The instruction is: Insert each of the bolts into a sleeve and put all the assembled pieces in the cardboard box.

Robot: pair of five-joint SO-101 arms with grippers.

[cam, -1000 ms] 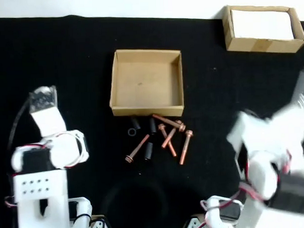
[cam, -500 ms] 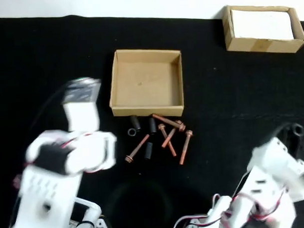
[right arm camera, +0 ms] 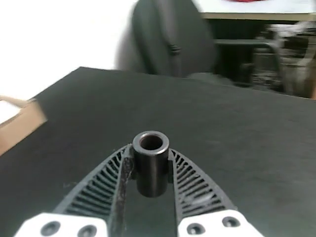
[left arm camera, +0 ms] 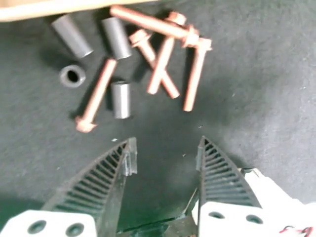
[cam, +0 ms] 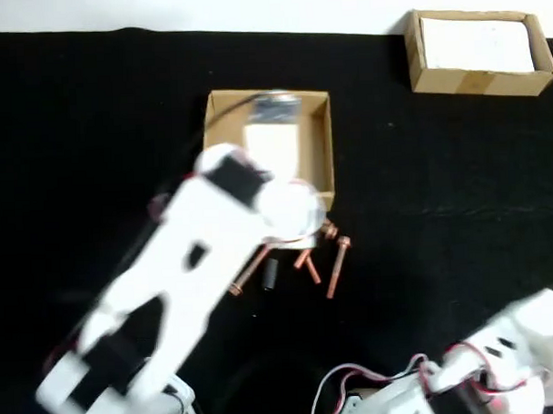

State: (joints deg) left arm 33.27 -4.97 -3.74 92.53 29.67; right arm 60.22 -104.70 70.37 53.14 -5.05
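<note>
Clamping sleeve [right arm camera: 150, 170], right end effector [right arm camera: 150, 157]; left end effector [left arm camera: 167, 144] spread near bolts [left arm camera: 196, 74]

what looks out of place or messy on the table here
Nothing damaged. The bolts lie crossed in a loose heap by the cardboard box, and one sleeve stands on end while three other sleeves lie flat.

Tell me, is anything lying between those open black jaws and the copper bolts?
Nothing: in the left wrist view, the stretch from the jaws to the nearest bolt and sleeve is bare black mat.
</note>
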